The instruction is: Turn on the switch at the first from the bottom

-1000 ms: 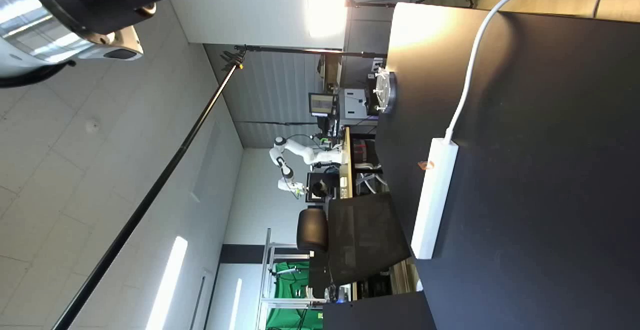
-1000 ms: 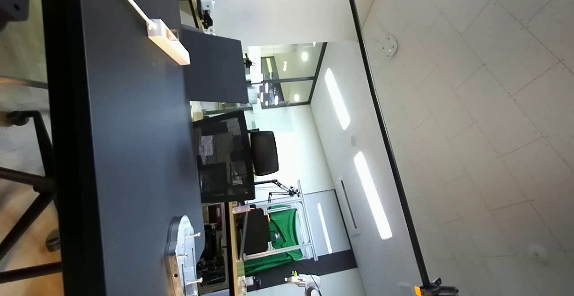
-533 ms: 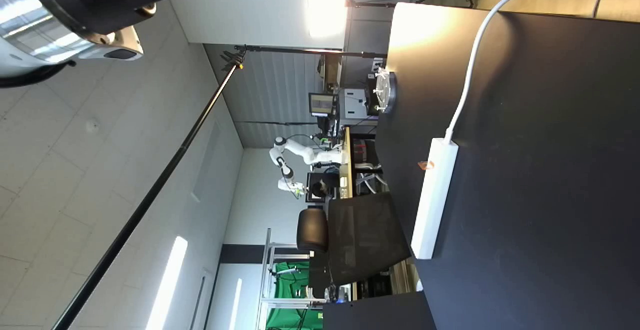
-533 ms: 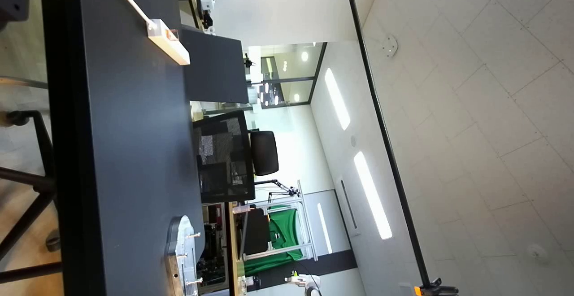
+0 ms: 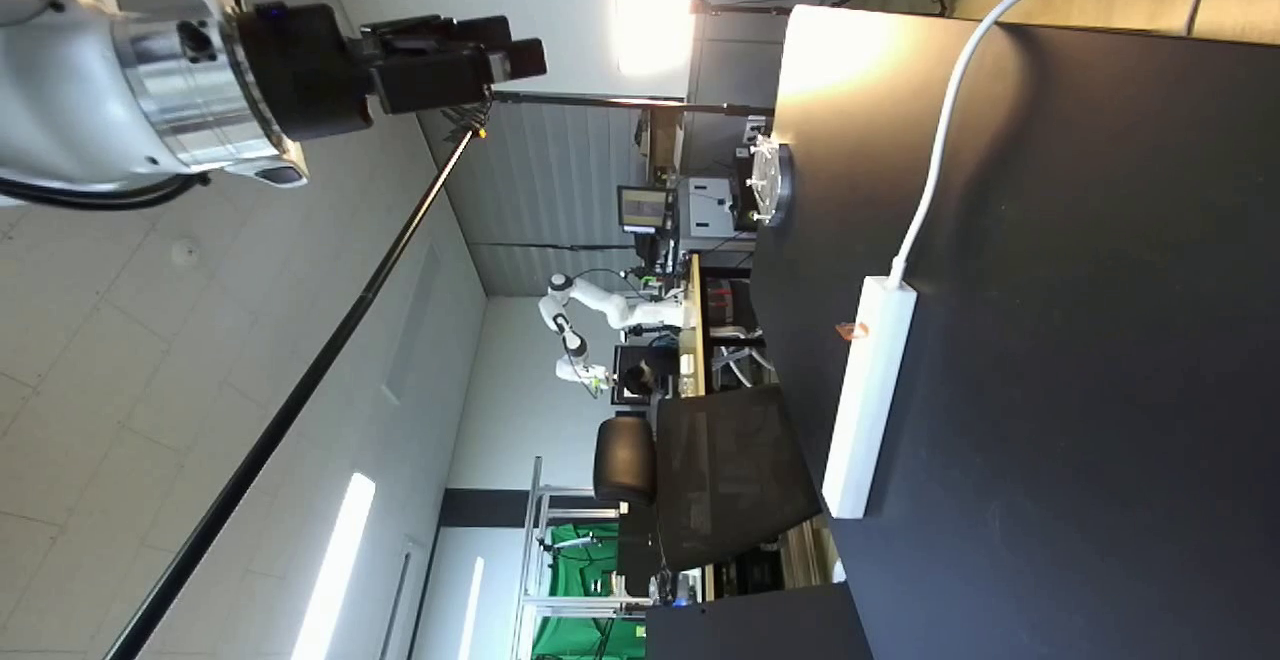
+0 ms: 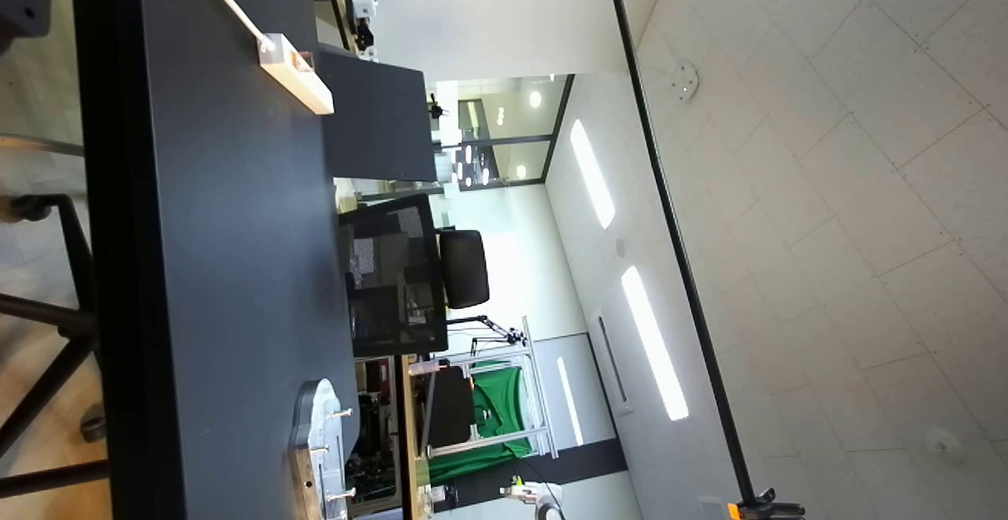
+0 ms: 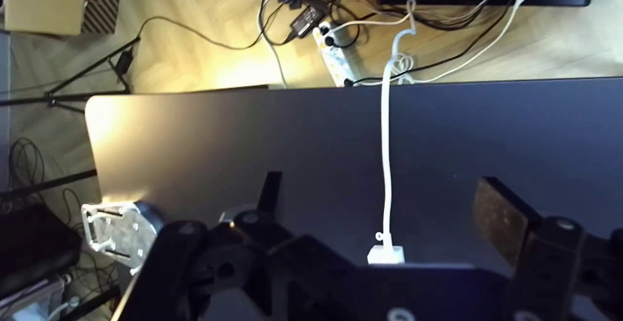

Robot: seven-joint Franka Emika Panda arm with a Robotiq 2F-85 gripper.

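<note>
A white power strip (image 5: 870, 398) lies on the black table in both exterior views, also here (image 6: 297, 77). An orange, see-through switch piece stands up from its top near the cable end, in both exterior views (image 5: 851, 331) (image 6: 303, 61). Other switches on the strip cannot be made out. In the wrist view only the strip's cable end (image 7: 386, 255) shows; the gripper body hides the rest. My gripper (image 7: 381, 185) is open and empty, its fingers wide apart, with the white cable between them in that view. In an exterior view the gripper (image 5: 512, 50) hangs well above the table, apart from the strip.
A white cable (image 5: 945, 130) runs from the strip over the table edge. A metal-and-clear plate fixture (image 6: 327, 449) stands at a table end. A black chair (image 5: 735, 485) is beside the table. A light stand's black pole (image 5: 330, 340) crosses an exterior view.
The arm has moved into fuller view in an exterior view, reaching farther right and showing the gripper fingers. The strip and cable have not moved.
</note>
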